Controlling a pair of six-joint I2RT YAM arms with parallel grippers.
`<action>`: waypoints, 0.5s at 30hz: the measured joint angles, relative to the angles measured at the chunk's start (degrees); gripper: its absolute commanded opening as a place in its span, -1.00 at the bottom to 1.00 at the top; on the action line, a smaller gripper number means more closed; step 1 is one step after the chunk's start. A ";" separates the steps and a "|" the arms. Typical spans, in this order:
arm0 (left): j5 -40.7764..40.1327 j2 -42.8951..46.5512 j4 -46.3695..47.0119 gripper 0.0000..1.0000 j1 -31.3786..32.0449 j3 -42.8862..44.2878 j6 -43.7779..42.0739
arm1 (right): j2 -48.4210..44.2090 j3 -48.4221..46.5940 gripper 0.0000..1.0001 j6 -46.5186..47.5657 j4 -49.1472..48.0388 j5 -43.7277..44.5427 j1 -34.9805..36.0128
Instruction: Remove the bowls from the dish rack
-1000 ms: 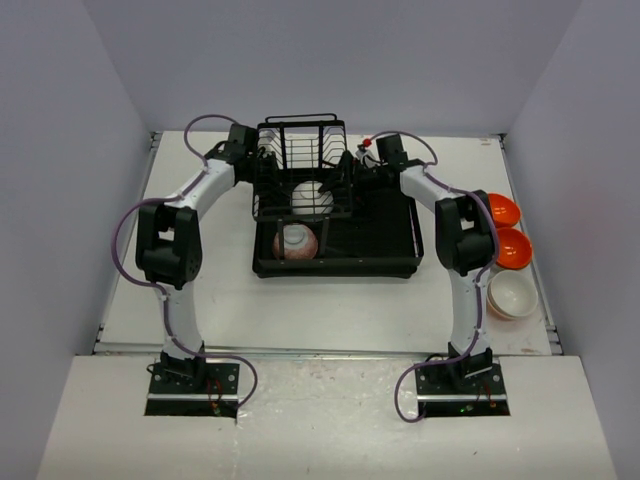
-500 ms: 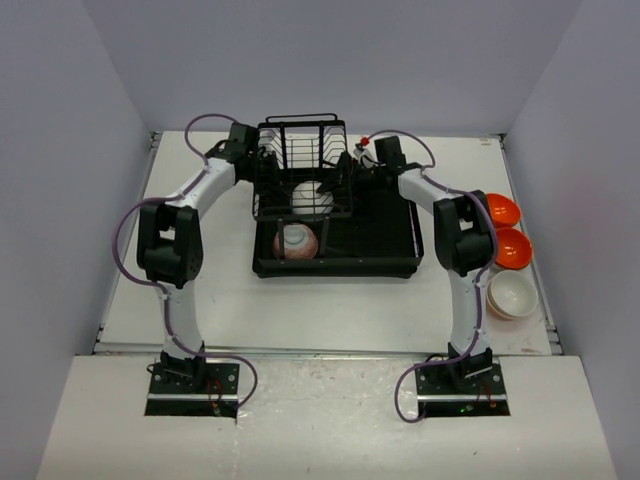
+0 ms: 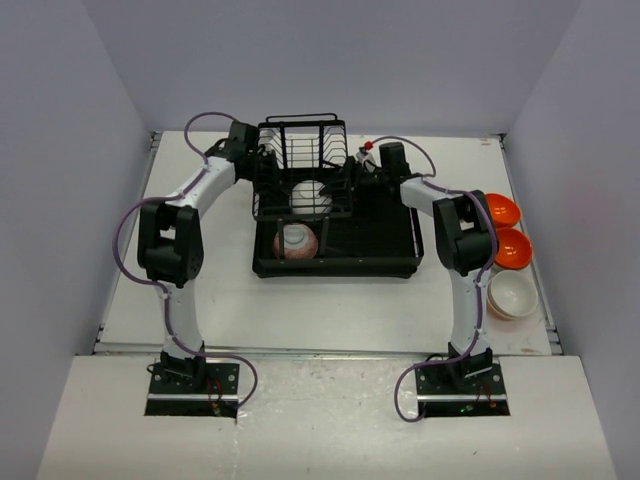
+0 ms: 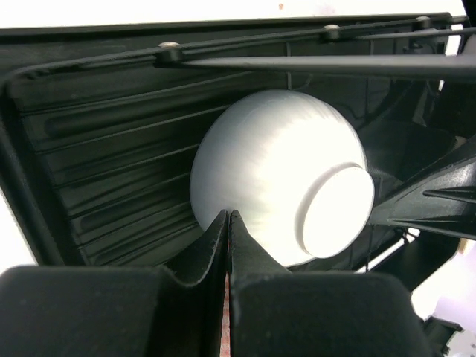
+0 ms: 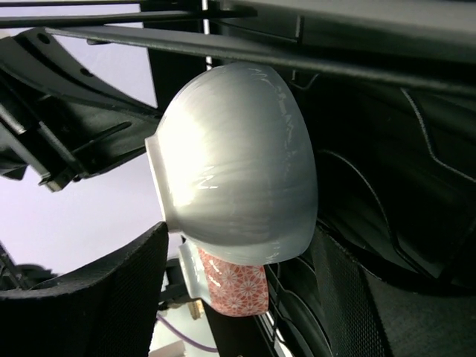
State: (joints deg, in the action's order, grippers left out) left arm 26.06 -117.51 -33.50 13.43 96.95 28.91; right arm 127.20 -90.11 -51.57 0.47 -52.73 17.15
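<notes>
On the white table (image 3: 300, 300), the black dish rack (image 3: 385, 250) still holds a white bowl (image 3: 310, 197) and a patterned bowl (image 3: 295, 242). We see the right gripper (image 3: 345, 183), spread around the white bowl, edged slightly back. The left gripper (image 4: 227, 219) stays pinched, empty. Neither bowl has moved.

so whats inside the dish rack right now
Two bowls show in the dish rack: a white bowl under the raised wire section, and a pink patterned bowl just in front of it. The wires cover the far slots, so any more bowls there cannot be told.
</notes>
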 measured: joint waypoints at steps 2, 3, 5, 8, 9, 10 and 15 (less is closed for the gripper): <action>-0.52 0.00 -0.02 -1.00 -0.02 0.04 -0.07 | 0.00 1.07 -0.03 -1.38 -2.69 -1.03 -0.22; -0.55 0.00 0.00 -1.00 0.00 0.09 -0.07 | 0.00 1.64 -0.03 -1.97 -4.24 -1.16 -0.24; -0.92 -0.02 -0.07 -1.00 -0.02 0.09 -0.15 | -0.11 2.73 -0.05 -3.08 -6.73 -2.16 -0.28; -1.95 -0.02 -0.07 -1.00 -0.02 0.11 -0.57 | -0.26 3.65 -0.07 -5.20 -10.47 -3.74 -0.33; -2.21 -0.02 -0.04 -1.00 -0.02 0.11 -0.63 | -0.31 3.67 -0.09 -6.01 -11.58 -4.28 -0.33; -2.36 -0.02 -0.07 -1.00 -0.02 0.11 -0.68 | -0.39 3.67 -0.10 -6.56 -12.59 -4.87 -0.31; -2.01 -0.15 -0.07 -1.00 0.00 0.11 -0.96 | -0.96 3.50 -0.10 -9.60 -18.08 -7.41 0.52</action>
State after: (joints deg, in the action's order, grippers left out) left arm 24.05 -117.67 -33.56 13.43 97.06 27.94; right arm 126.23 -86.61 -61.17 -17.61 -60.14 17.67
